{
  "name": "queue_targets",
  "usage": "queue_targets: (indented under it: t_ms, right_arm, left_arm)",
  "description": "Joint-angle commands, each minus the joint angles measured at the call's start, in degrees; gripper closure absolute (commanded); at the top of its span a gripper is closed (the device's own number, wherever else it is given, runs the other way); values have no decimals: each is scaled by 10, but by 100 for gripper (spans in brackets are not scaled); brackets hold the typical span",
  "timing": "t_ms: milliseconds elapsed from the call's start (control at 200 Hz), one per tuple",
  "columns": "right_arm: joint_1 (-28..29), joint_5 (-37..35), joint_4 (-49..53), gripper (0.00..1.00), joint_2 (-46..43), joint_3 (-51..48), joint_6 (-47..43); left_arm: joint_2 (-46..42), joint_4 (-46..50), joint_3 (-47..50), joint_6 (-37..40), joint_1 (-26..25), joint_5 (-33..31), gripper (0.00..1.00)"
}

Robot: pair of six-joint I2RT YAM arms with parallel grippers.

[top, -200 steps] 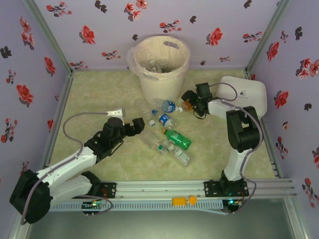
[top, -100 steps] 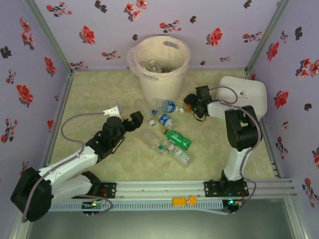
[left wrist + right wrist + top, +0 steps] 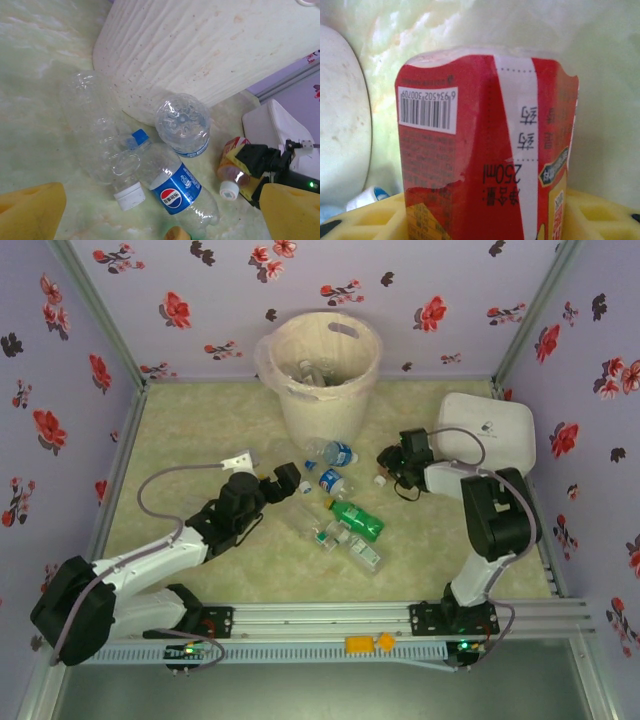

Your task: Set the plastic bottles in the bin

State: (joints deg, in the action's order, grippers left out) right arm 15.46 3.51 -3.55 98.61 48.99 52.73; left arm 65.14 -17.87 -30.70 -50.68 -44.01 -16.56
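Observation:
The cream bin (image 3: 322, 390) stands at the back with bottles inside. Several plastic bottles lie in front of it: a clear blue-labelled one (image 3: 335, 452), a Pepsi one (image 3: 331, 483) (image 3: 179, 189), a green one (image 3: 358, 521) and clear ones (image 3: 326, 533) (image 3: 92, 125). My left gripper (image 3: 286, 480) (image 3: 160, 217) hovers open just left of the pile, its yellow pads (image 3: 30, 212) wide apart. My right gripper (image 3: 391, 464) (image 3: 485, 222) is closing on a red-labelled bottle (image 3: 480, 150) (image 3: 233, 167) lying on the floor, with its white cap (image 3: 229, 190) pointing toward the pile.
A white rounded box (image 3: 488, 428) sits right behind the right arm. Floral walls close in the left, right and back. A metal rail (image 3: 330, 618) runs along the front edge, with small orange pieces (image 3: 365, 643) below it. The bin's ribbed wall (image 3: 210, 45) rises behind the bottles.
The right gripper is closing on the red-labelled bottle and has shifted slightly right and nearer. The left arm has reached forward and right, closer to the pile, still open.

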Motion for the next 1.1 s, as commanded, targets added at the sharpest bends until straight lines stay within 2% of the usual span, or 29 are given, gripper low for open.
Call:
queue_targets:
  t_ms: [0,230,480,625,865,1095]
  right_arm:
    - [-1,1,62,44,-29,-41,-38]
    - [-1,-3,61,53,-99,-89,-78]
    - [-1,-9,122,56,-189,-65,-169]
    - [-1,1,141,56,-234,-36,-212]
    - [-2,58,128,57,-296,16,-235]
    - [-2,88,140,57,-309,136,-259]
  left_arm:
    - [8,-11,-17,-5,-3,-17,0]
    - [16,6,-46,25,-3,-32,0]
    - [29,-12,-34,2,24,-35,0]
    - [24,-13,-10,-14,43,-35,0]
    - [2,2,10,-20,59,-15,0]
    - [2,1,31,-28,62,3,0]
